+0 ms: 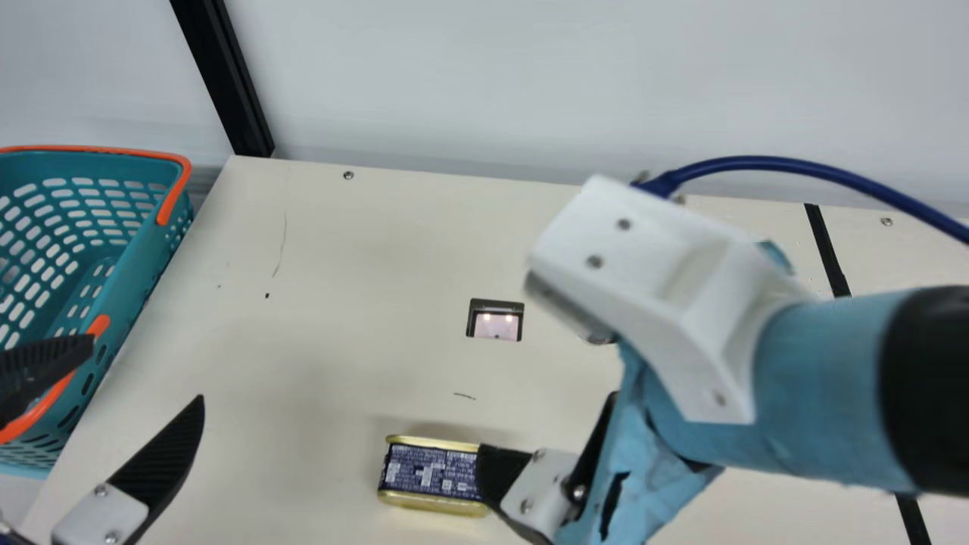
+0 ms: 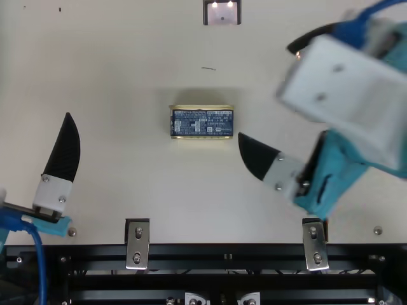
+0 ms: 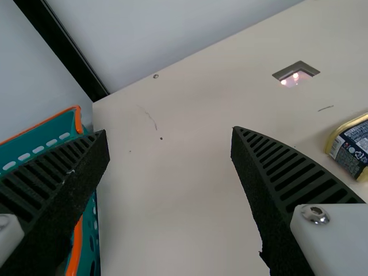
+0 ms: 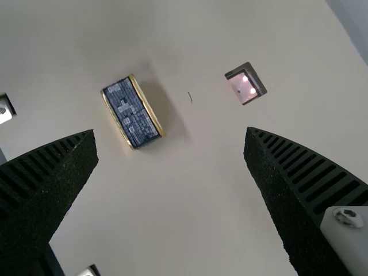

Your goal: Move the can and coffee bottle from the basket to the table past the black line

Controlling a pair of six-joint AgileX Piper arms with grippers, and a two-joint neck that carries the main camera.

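Note:
A rectangular can with gold rims and a dark blue printed label (image 1: 431, 471) rests on its side on the table, a rim toward the far side and a rim toward the near side. My left gripper (image 1: 146, 369) is open at the main view's left, between basket and can; its spread fingers (image 3: 169, 131) frame bare table in the left wrist view. The teal basket (image 1: 125, 291) with orange trim stands at the far left. My right gripper (image 2: 265, 92) is open just right of the can (image 2: 202, 122); in the right wrist view the gripper (image 4: 171, 131) holds nothing.
A black line (image 1: 827, 250) crosses the table on the right, partly behind my right arm. Beyond the can is a small recessed panel (image 1: 496, 320). A metal frame (image 2: 191, 251) runs along the near edge, and a black post (image 1: 227, 83) rises at the back left.

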